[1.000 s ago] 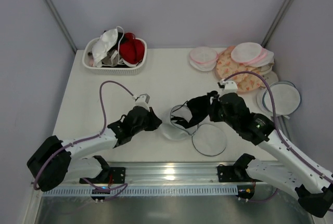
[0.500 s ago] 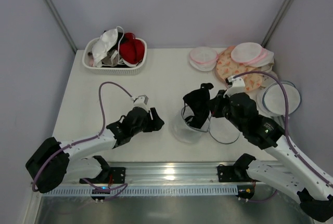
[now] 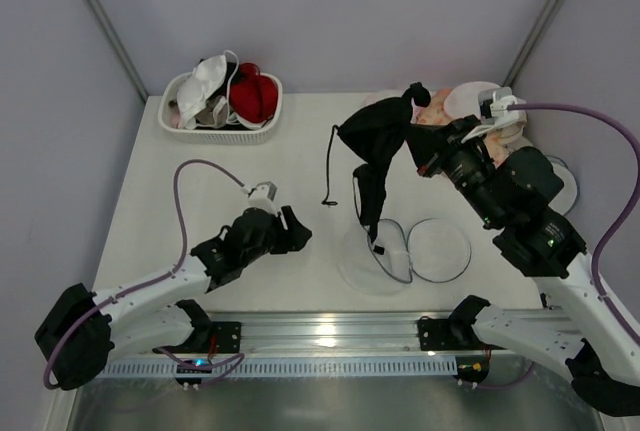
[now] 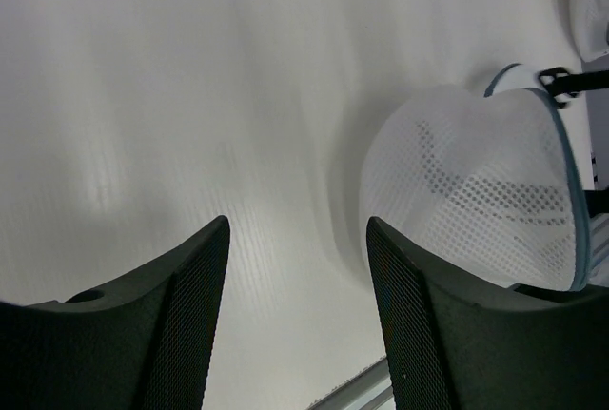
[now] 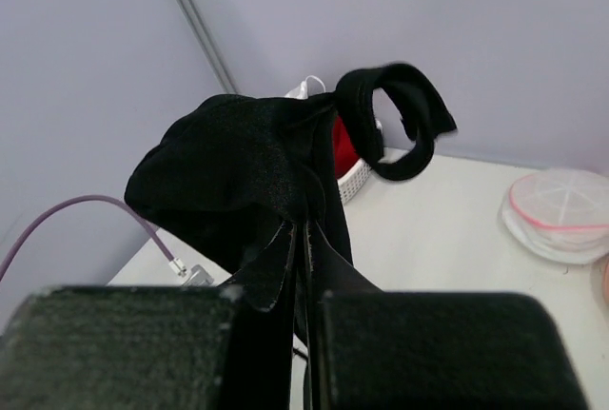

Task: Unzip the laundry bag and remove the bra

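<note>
The laundry bag (image 3: 405, 251) lies unzipped on the table, its two white mesh halves side by side with a grey-blue rim; one half shows in the left wrist view (image 4: 476, 191). My right gripper (image 3: 418, 148) is shut on the black bra (image 3: 378, 141) and holds it high above the table, a strap hanging down towards the bag. In the right wrist view the bra (image 5: 257, 177) is pinched between my fingers. My left gripper (image 3: 292, 231) is open and empty, low over the table left of the bag.
A white basket (image 3: 222, 129) at the back left holds a white and a red bra. Pink-rimmed rounds (image 3: 390, 109) and a floral cloth (image 3: 440, 131) lie at the back right. A grey-rimmed flat disc (image 3: 566, 183) lies behind my right arm.
My right gripper has lifted the black bra up and out of the bag, towards the back. The bag's halves have fallen open, one still bulging up. My left gripper has drawn back slightly left.
</note>
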